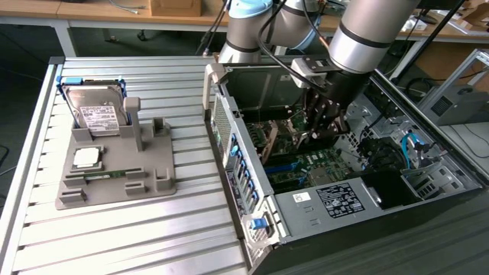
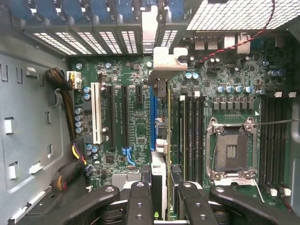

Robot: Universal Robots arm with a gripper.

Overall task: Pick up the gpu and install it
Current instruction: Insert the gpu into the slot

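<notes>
My gripper [image 1: 315, 133] reaches down into the open computer case [image 1: 226, 123], over the motherboard [image 1: 306, 163]. In the wrist view the gripper [image 2: 161, 206] is shut on the gpu [image 2: 161, 140], a thin card seen edge-on between the two black fingers [image 2: 139, 201]. The card's silver bracket [image 2: 165, 58] sits at the rear slot openings of the case. The card stands upright along the blue expansion slot [image 2: 152, 112]; I cannot tell whether it is seated in that slot.
A grey fixture [image 1: 157, 183] on the slatted table holds a hard drive [image 1: 95, 112], a processor [image 1: 86, 157] and a memory stick [image 1: 114, 173]. Inside the case are a white slot [image 2: 97, 112], the processor socket [image 2: 232, 150], cable bundles [image 2: 65, 79] and the power supply [image 1: 336, 200].
</notes>
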